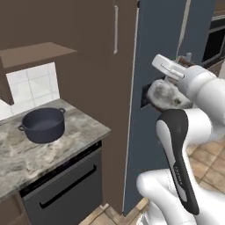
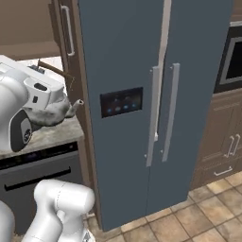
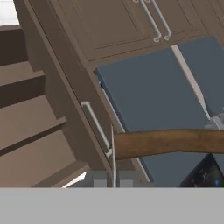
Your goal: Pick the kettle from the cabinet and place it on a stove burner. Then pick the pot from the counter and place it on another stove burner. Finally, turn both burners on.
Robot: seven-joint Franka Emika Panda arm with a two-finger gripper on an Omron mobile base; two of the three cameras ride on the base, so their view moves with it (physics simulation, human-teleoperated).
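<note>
Kettle (image 2: pixel 56 113) in hand, carried in front of the grey-blue fridge (image 2: pixel 142 94), off the cabinet (image 1: pixel 94 52) and not yet on any burner. Gripper (image 3: pixel 111 177) fingers pinched together on the kettle's thin arched brown handle (image 3: pixel 170 142), which crosses the hand view just above the tips. Pot (image 1: pixel 43 124) sits on the counter (image 1: pixel 74 132) left of the fridge, untouched. Judged progress: first pick done; placing the kettle, moving the pot and both burner knobs remain. No stove seen here. Kettle body: small, round, dull silvery metal, short spout. Pot: wide, dark blue-grey, lidless, two small loop handles. Counter: mottled grey-brown stone. Cabinet: dark brown wood, long silver bar handle.
</note>
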